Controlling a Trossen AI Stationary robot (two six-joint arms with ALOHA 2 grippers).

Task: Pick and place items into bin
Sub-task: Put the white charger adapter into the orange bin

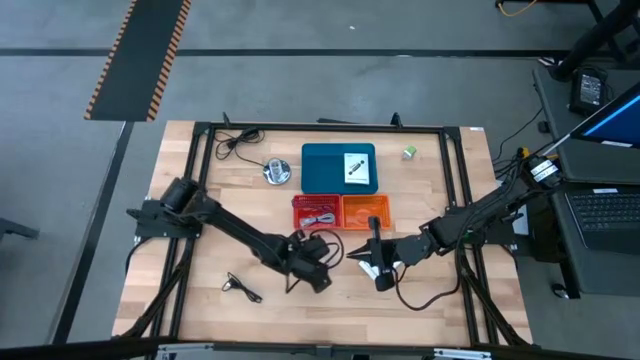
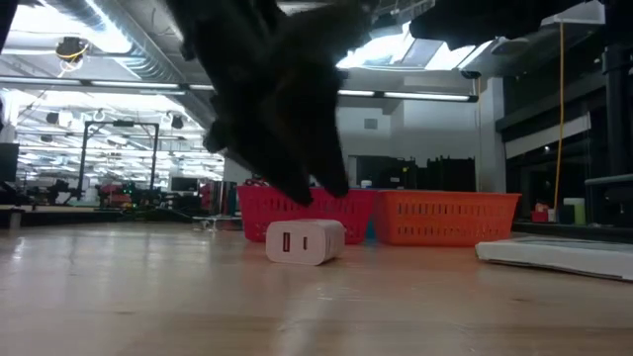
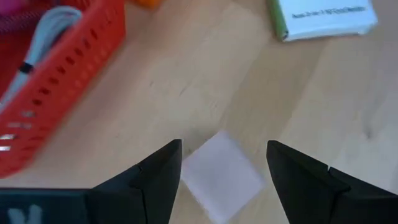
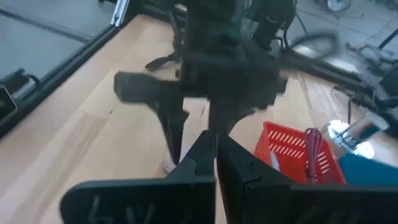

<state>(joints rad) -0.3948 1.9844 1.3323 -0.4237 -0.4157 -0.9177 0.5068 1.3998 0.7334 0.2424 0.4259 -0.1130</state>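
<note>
My left gripper [image 3: 224,146] is open and hangs low over a pale cube [image 3: 221,177] with a slot on its side [image 2: 305,242], which rests on the table. One finger stands on either side of the cube, and I see no touch. The right gripper [image 4: 216,140] is shut and empty, just right of the left one [image 1: 378,278]. One white card [image 1: 355,167] lies in the blue bin [image 1: 320,170]. Another card [image 3: 323,15] lies flat on the table by the right gripper. A green cube [image 1: 409,152] sits right of the bin. Black cables lie at the far left [image 1: 240,140] and near left [image 1: 243,288].
A red basket [image 1: 318,212] holding a grey cable and an orange basket [image 1: 366,210] stand between the grippers and the bin. A round silver disc [image 1: 275,172] lies left of the bin. Both arms meet close together near the table's near middle. Bare wood lies toward the near edge.
</note>
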